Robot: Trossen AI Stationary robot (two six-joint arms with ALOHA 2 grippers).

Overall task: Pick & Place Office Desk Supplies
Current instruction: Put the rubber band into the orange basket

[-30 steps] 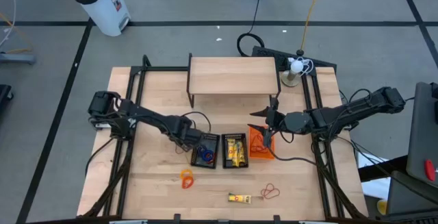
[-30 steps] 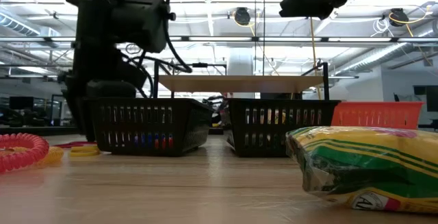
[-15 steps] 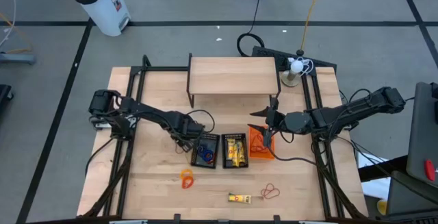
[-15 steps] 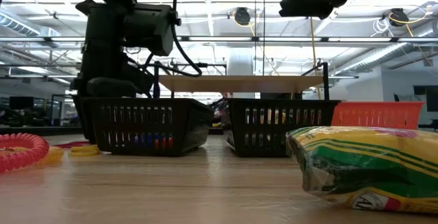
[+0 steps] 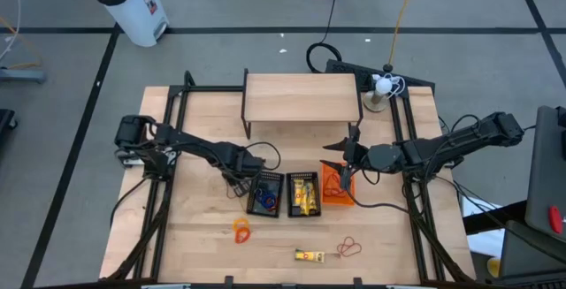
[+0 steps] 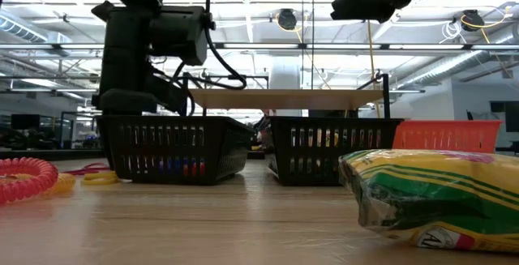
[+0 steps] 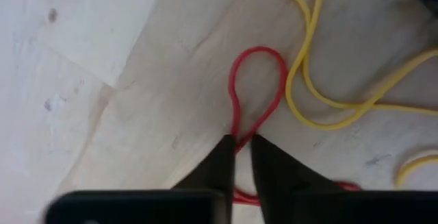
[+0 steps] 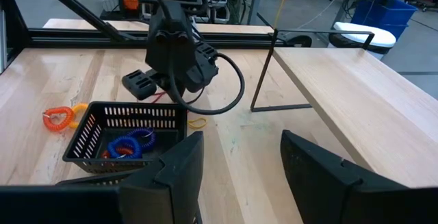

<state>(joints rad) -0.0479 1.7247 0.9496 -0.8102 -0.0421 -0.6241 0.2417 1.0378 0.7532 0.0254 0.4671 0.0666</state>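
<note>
Rubber bands are what I'm working: a thin red rubber-band loop point(image 7: 254, 94) lies flat on the pale wooden table point(image 5: 195, 236), its long axis running straight out from my left gripper point(image 7: 239, 157), rounded end pointing away. The two dark fingers point(image 7: 217, 166) are pinched together on the loop's near end, with only a sliver between the tips. A thin yellow rubber band point(image 7: 311, 80) curls on the wood just beside the red one, to one side of the fingertips.

Just past that gripper, toward the table's front edge, sits a black slotted plastic basket point(image 5: 265, 193) holding a coiled blue band point(image 8: 130, 144). Next to it, farther from the left gripper, a second black slotted basket point(image 5: 303, 194) holds yellow-gold pieces. An orange plastic basket point(image 5: 336, 186) stands on the far side of that, directly below my right gripper point(image 8: 239, 157), which hovers with its fingers apart and nothing between them; the orange one contains a thin red rubber band.

Loose on the wood in front of the baskets lie an orange-red coiled band point(image 5: 240, 230), a yellow-and-green wrapped packet point(image 5: 309, 255) lying roughly parallel to the arms, and a red loop point(image 5: 349, 248). The packet's printing is too blurred to read.
</note>
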